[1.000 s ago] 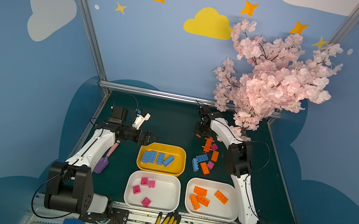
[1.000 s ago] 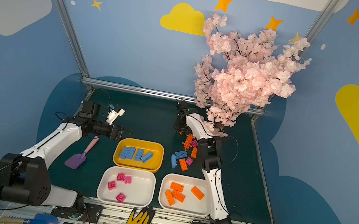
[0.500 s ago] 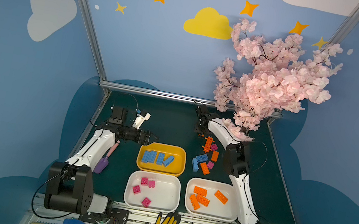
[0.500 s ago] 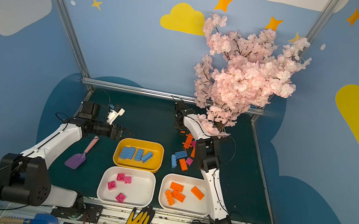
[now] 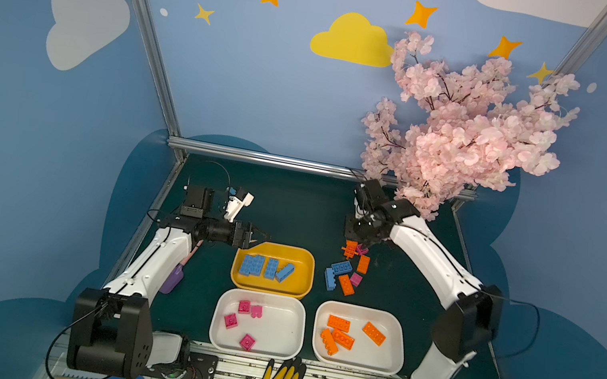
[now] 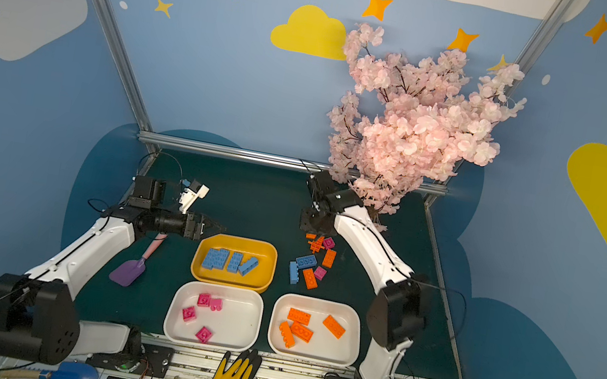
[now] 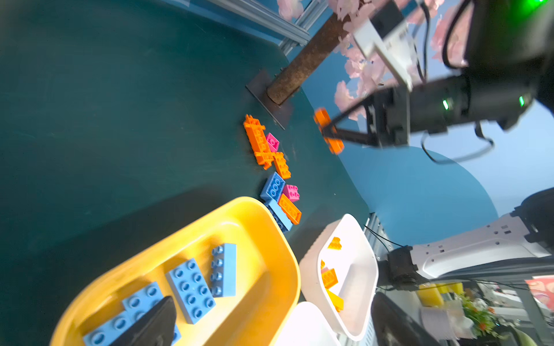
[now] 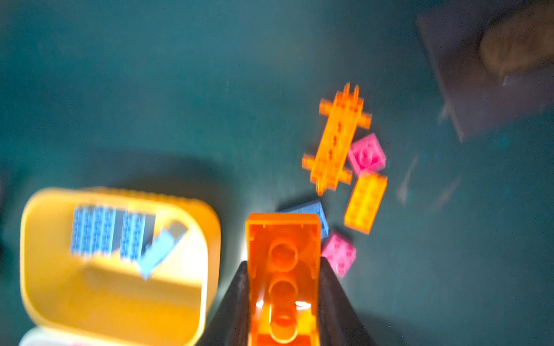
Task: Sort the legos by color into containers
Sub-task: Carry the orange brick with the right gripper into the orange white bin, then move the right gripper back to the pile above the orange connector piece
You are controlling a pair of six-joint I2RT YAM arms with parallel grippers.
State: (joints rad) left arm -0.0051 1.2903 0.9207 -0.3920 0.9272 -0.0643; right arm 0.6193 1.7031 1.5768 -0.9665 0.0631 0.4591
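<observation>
– What are you gripping?
– I am pinching an orange brick in my right pincer, its hollow underside facing my wrist camera.
– And the rest?
– The light-blue bricks are lying in the yellow tray. At its six o'clock, four pink bricks are sitting in a white tray. At four o'clock, four orange bricks are resting in the second white tray. At three o'clock a loose heap is lying: orange lattice, two blue, two orange, two pink.
</observation>
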